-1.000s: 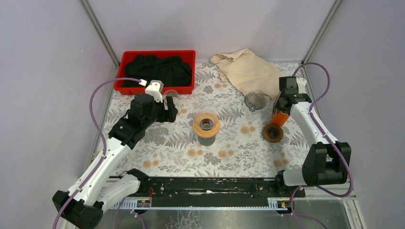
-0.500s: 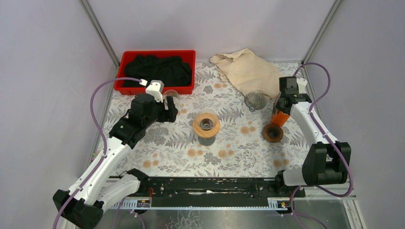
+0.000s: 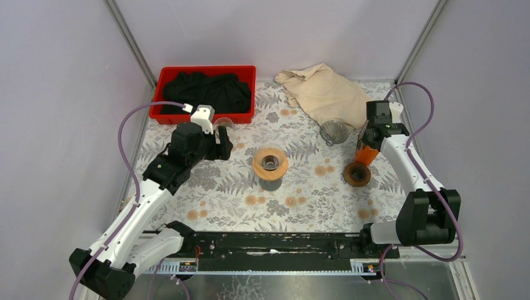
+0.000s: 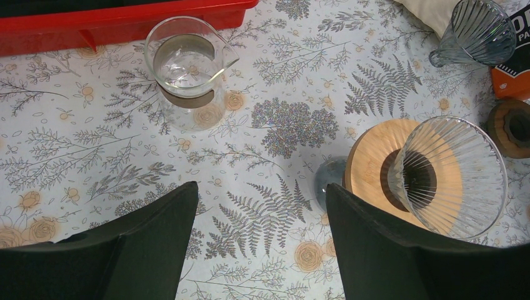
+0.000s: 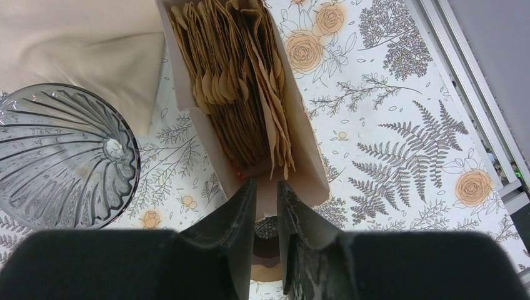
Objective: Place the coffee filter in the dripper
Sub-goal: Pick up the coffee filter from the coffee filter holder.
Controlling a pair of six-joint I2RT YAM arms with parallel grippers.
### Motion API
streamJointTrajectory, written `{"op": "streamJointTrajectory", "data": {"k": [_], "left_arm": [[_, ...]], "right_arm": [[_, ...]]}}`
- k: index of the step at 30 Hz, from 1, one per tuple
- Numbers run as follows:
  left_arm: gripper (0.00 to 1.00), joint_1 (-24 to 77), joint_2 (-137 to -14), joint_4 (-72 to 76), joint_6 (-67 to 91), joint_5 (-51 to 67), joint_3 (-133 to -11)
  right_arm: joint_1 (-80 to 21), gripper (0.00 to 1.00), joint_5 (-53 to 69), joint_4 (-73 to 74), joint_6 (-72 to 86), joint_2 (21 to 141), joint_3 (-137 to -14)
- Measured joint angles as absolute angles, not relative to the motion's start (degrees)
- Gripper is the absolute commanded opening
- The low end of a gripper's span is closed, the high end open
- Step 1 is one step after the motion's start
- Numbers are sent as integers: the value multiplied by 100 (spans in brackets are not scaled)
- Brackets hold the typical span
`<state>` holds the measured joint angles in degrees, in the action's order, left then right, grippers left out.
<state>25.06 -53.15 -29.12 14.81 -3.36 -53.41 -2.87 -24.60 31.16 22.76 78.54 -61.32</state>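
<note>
Brown paper coffee filters [image 5: 231, 81], a tight fanned stack standing on edge inside the open orange-and-white cardboard box [image 5: 304, 156], out at the right side of the floral-print table [image 3: 219, 194]; none out yet, by the look of it. Nearest the arms, a dark round wooden piece [image 3: 357, 174] just in front of that box. Centre table, the target: clear ribbed glass dripper [image 4: 453, 178] on its pale wooden collar [image 4: 369, 159], empty. Left gripper [image 4: 259, 194] just beside it, hovering, fingers spread wide, nothing held. Over to the right gripper [image 5: 265, 187], nose down at the near end of the box, fingers only a thin slit apart; hard to say whether a filter edge is pinched in there or not. Danger spot right here: packed so tightly, likely to come up two or three sheets stuck together, or to tear along a crimped edge. Could also snag the box wall and tip the whole box toward the grey ribbed glass dripper [image 5: 62, 156] close alongside. Beyond, a crumpled beige cloth [image 5: 75, 37]; far left, a clear glass carafe [image 4: 187, 62] in front of a red plastic tray [image 3: 164, 81], well apart from the box.
</note>
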Motion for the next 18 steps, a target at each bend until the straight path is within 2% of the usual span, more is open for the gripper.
{"op": "streamJointTrajectory", "data": {"k": [18], "left_arm": [[82, 2506, -5319, -2912, 1481, -338, -5341]], "right_arm": [[-231, 24, -2615, 2969, 2272, 8064, -6130]]}}
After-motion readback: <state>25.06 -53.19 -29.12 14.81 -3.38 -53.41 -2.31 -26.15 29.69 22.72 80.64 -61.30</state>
